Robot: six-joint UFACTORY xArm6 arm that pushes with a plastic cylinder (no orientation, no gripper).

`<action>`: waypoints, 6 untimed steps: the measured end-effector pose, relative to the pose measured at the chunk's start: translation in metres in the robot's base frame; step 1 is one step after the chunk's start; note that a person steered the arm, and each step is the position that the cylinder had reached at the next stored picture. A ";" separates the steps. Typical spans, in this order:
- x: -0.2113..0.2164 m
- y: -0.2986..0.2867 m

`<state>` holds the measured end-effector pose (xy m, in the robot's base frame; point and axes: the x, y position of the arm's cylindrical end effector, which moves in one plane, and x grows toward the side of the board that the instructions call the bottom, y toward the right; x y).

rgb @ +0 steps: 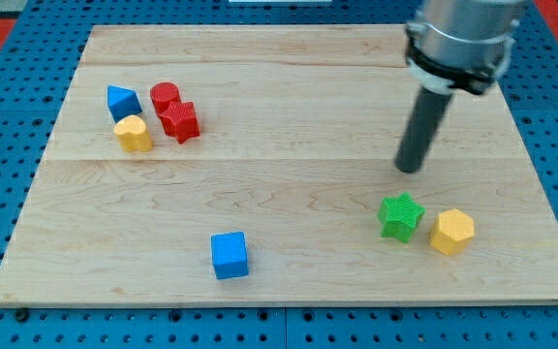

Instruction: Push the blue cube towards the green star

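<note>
The blue cube (pixel 229 255) sits near the view's bottom, left of centre on the wooden board. The green star (pixel 401 216) lies at the lower right, far to the right of the cube and slightly higher. My tip (pixel 411 169) rests on the board just above the green star, well apart from the blue cube, touching no block.
A yellow hexagonal block (pixel 451 232) sits right beside the green star on its right. At the upper left are a blue triangular block (pixel 122 101), a yellow block (pixel 133 133), a red cylinder (pixel 165 96) and a red star (pixel 179 121). The wooden board (pixel 279 281) lies on a blue pegboard.
</note>
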<state>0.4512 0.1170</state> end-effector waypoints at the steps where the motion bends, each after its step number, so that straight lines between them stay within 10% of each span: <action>1: 0.028 -0.015; 3: 0.086 0.016; 6: 0.077 -0.207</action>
